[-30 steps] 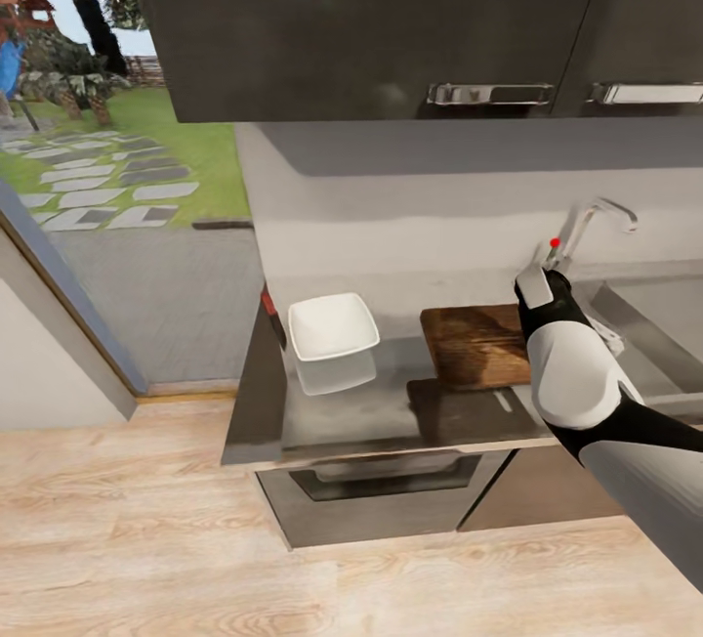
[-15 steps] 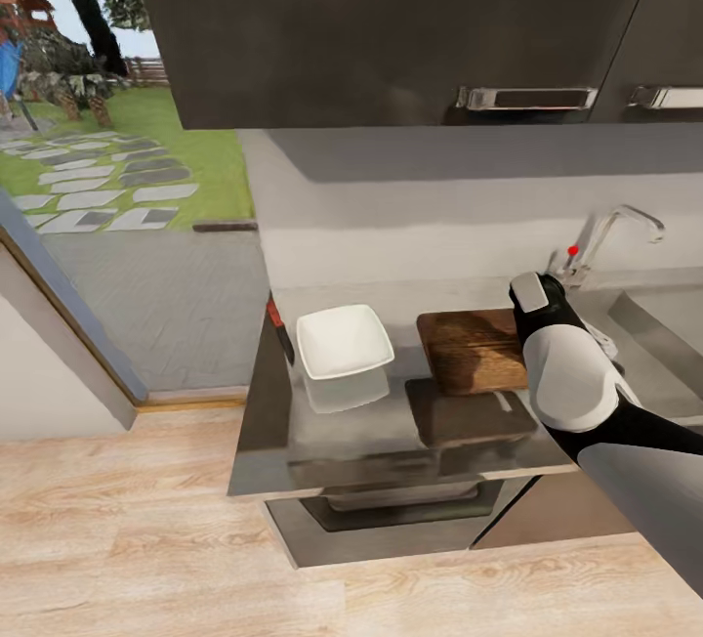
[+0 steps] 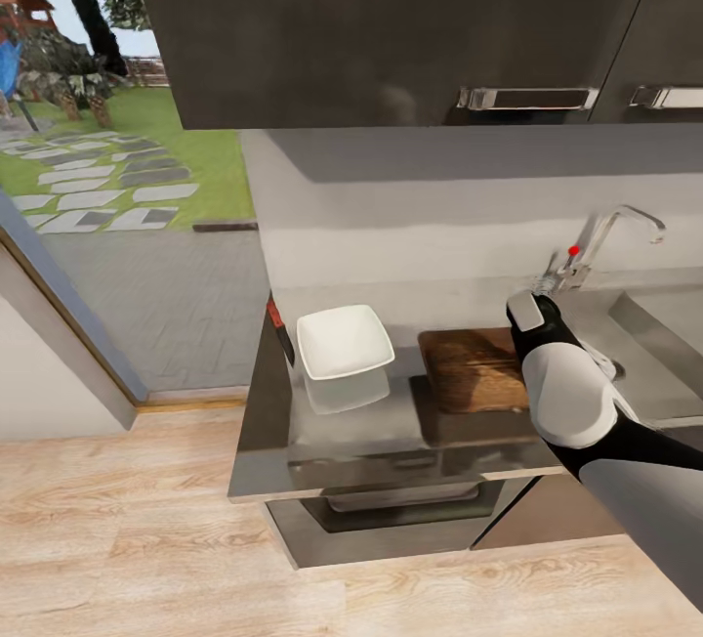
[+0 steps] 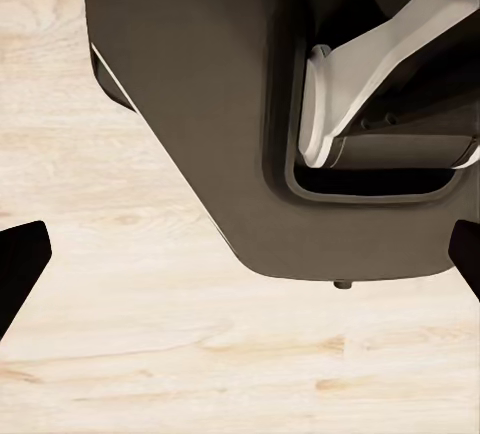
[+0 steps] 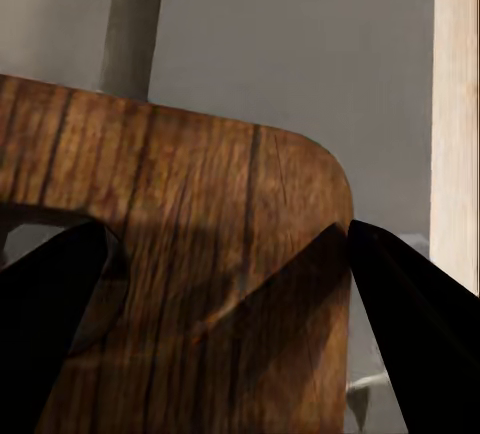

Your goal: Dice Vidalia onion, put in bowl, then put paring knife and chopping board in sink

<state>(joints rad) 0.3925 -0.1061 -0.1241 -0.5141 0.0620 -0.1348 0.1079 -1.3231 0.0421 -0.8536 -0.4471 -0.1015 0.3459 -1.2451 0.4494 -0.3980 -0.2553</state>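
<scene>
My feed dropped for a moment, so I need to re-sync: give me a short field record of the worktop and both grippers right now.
board: dark brown wooden chopping board held above glossy grey countertop
bowl: white square bowl, beside the board on the side away from the tap, apart from it
knife: small red-handled knife at countertop's end, beyond bowl
tap: chrome tap with red knob
right gripper: closed, fingers gripping the board's slot-handle end
left gripper: open, over plank floor
</scene>
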